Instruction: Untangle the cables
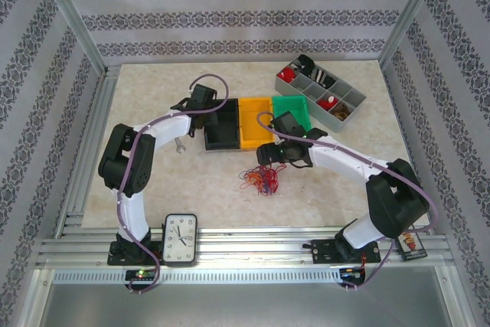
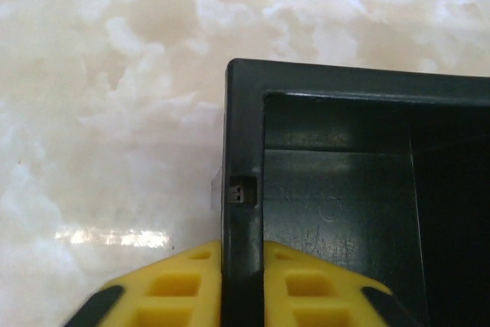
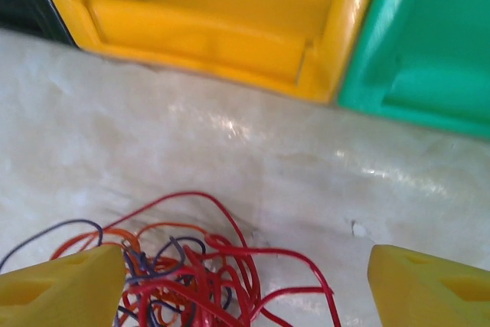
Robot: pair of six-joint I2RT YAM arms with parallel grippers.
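- The right gripper point(image 3: 245, 277) is spread wide with nothing between its yellow fingers point(image 3: 61, 289). It points down at the table just near of the yellow bin.
- The cables point(image 3: 191, 266) lie under it in one tangled bunch of red, orange and dark blue loops. One finger overlaps the bunch's edge and the other is over bare table. Whether a finger touches the wires cannot be told.
- The bunch rests on the marble-patterned table point(image 1: 153, 181), near but apart from the yellow bin point(image 3: 230, 5), between the two arms.
- The left gripper point(image 2: 241, 266) is closed on the left wall of the black bin point(image 2: 344, 82), with one yellow finger inside the bin and one outside.
- The black bin, the yellow bin and a green bin point(image 1: 295, 112) stand in a touching row, left to right.
- Far right of the row sits a grey compartment tray point(image 1: 344, 109).
- A clock point(image 1: 180, 239) lies at the near edge beside the left arm's base.
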